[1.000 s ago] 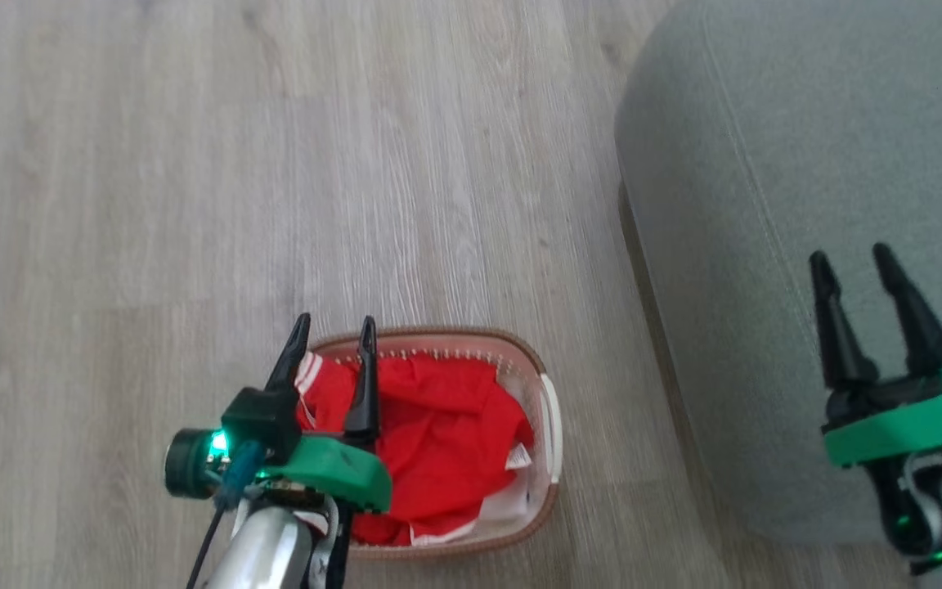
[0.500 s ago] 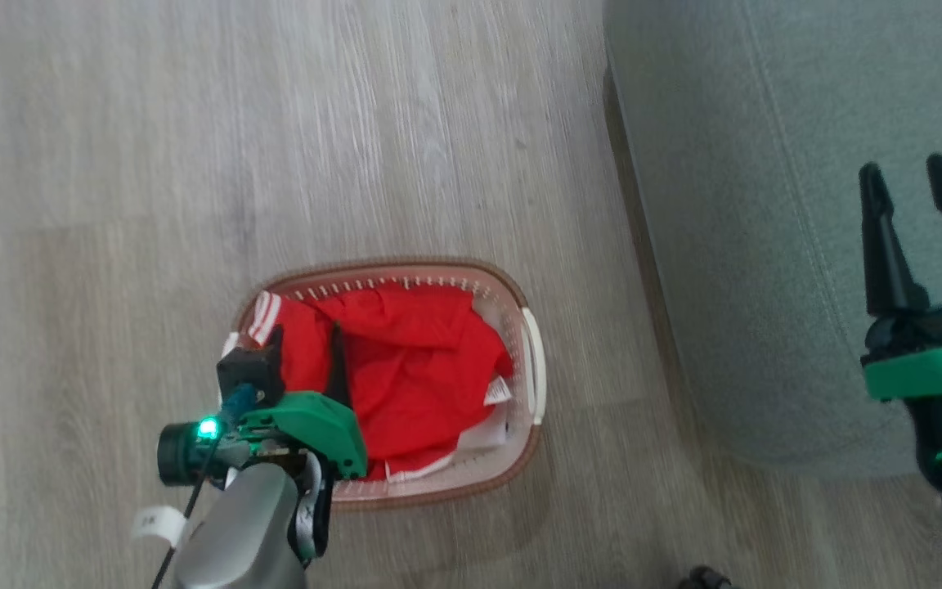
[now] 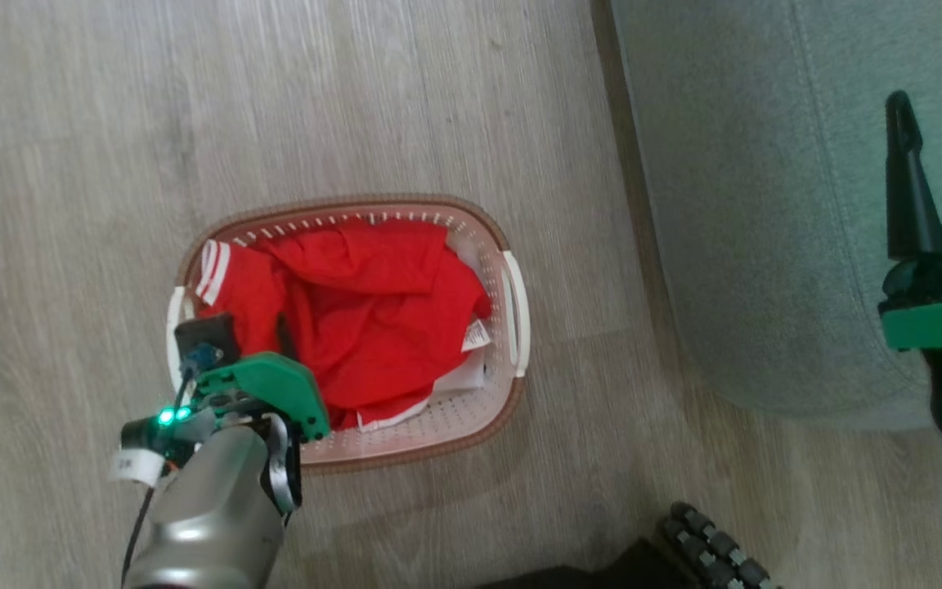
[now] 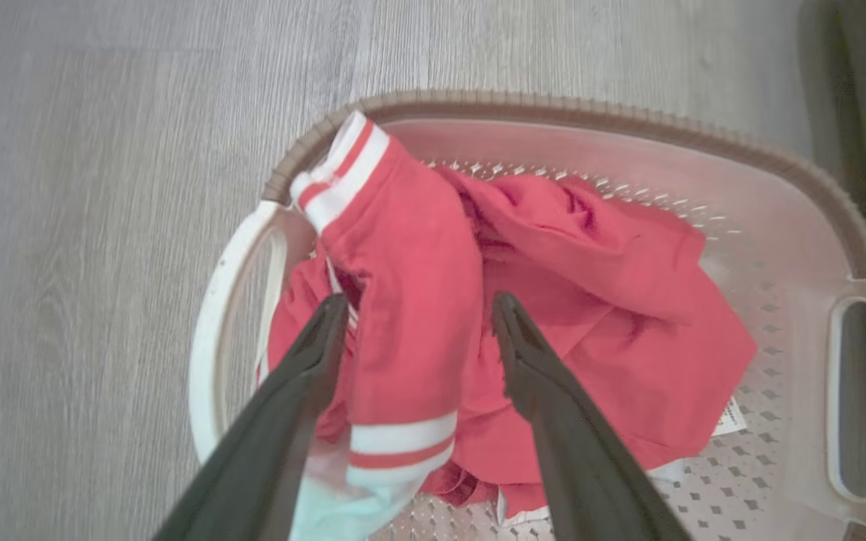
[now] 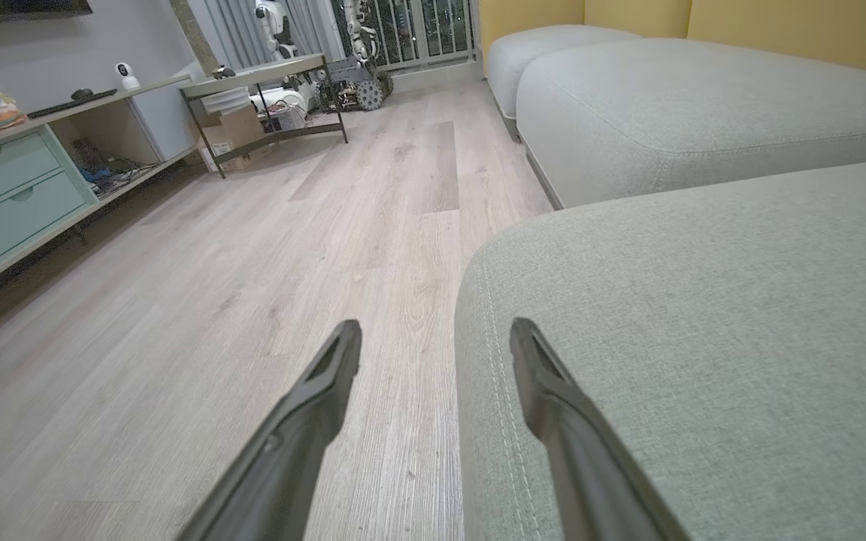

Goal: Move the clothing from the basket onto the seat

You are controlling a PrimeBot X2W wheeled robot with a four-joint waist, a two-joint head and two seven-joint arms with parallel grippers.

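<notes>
The basket (image 3: 446, 409) stands on the wooden floor, cream with a brown rim (image 4: 553, 113) and white side handles. The red clothing (image 3: 373, 311) lies crumpled inside it, with a white-striped cuff (image 4: 343, 161) up at the rim. My left gripper (image 4: 418, 299) is down in the basket and open. Its two dark fingers (image 4: 305, 368) straddle a raised red fold of the clothing (image 4: 410, 300) with striped trim at both ends. The grey-green seat (image 3: 765, 204) is at the right. My right gripper (image 3: 933, 94) hangs open over the seat's edge (image 5: 704, 300) with nothing between its fingers.
Pale wooden floor (image 3: 70, 245) surrounds the basket. My own dark wheeled base (image 3: 708, 540) shows at the bottom edge. In the right wrist view a second grey cushion (image 5: 704, 113), a low sideboard (image 5: 12, 188) and a table (image 5: 267, 98) stand farther off.
The head camera has tipped down, so the basket sits higher in the picture. My left gripper has gone down into the basket, around the red fold. The right gripper stays open.
</notes>
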